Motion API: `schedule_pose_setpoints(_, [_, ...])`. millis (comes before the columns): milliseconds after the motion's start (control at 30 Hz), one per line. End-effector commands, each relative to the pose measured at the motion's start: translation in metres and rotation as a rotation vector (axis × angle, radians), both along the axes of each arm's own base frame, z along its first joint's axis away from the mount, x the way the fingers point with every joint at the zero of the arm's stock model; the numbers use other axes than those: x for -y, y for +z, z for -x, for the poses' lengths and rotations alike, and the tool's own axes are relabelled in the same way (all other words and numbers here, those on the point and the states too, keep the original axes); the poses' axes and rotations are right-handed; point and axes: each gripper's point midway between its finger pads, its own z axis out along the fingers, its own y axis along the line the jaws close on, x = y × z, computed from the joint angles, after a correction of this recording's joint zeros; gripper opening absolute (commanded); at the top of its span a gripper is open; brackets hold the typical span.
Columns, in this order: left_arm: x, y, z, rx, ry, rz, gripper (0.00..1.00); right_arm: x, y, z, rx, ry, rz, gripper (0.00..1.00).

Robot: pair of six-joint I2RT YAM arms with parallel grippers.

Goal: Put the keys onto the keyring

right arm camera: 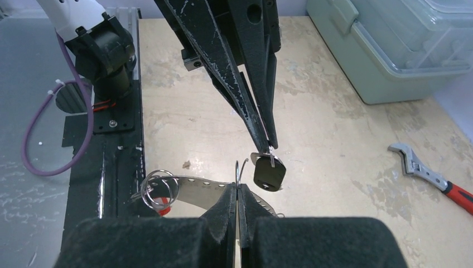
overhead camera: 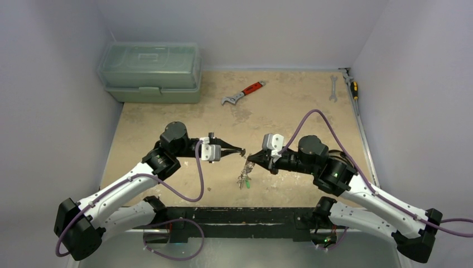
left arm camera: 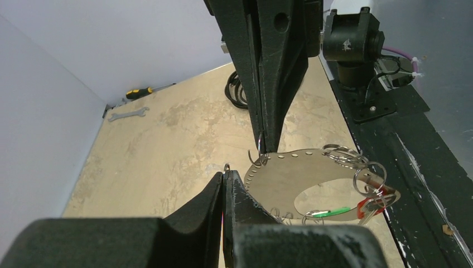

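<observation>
Mottled beige tabletop, pale lilac walls, green toolbox at upper left. At centre frame, the left gripper pinches a black-headed key. The right gripper is clamped on the keyring, and its dangling keys blur together.

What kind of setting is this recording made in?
Likely a lab robot cell dressed as a workbench: plain walls box in the tan table, which carries a green toolbox, a red-handled wrench and a spanner.
</observation>
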Motion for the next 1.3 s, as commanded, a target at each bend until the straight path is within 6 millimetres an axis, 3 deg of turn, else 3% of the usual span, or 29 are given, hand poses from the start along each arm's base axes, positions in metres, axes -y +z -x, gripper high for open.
schedule_pose_setpoints(0, [0.0, 0.015, 0.01, 0.053, -0.053, 0.028, 0.0, -0.001, 0.027, -0.005, 0.034, -0.024, -0.064, 0.0])
schedule_pose_setpoints(767, [-0.003, 0.023, 0.01, 0.064, -0.036, 0.033, 0.0, -0.006, 0.023, 0.004, -0.009, 0.028, -0.055, 0.0])
schedule_pose_setpoints(1267, [-0.007, 0.029, -0.001, 0.091, 0.038, 0.048, 0.0, -0.008, 0.023, 0.009, -0.025, 0.056, -0.054, 0.0])
